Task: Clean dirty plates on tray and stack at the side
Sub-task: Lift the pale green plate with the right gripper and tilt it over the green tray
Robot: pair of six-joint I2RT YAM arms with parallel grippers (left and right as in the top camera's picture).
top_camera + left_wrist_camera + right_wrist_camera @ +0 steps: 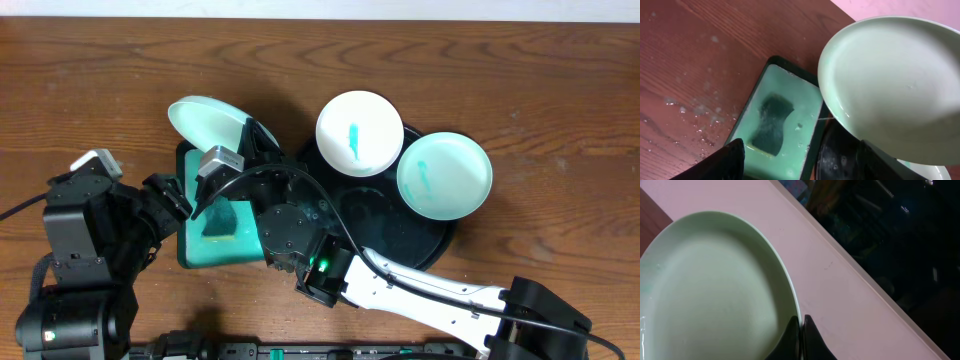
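My right gripper (249, 137) is shut on the rim of a pale mint plate (205, 121) and holds it tilted above the far end of the teal sponge tray (188, 252). This plate shows no smear in the right wrist view (715, 285) or the left wrist view (895, 85). The right fingertips (800, 324) pinch its edge. Two more plates, a white one (360, 133) and a mint one (444, 175), lie on the black tray (390, 228), each with a teal smear. My left gripper (190, 203) is open and empty (802, 167) over the sponge tray.
A dark teal sponge (771, 125) lies in the wet sponge tray (790, 85). Water drops spot the wooden table (695, 107) left of it. The black tray's rim (837, 157) sits right beside the sponge tray. The right arm's white link (420, 290) crosses the table's front.
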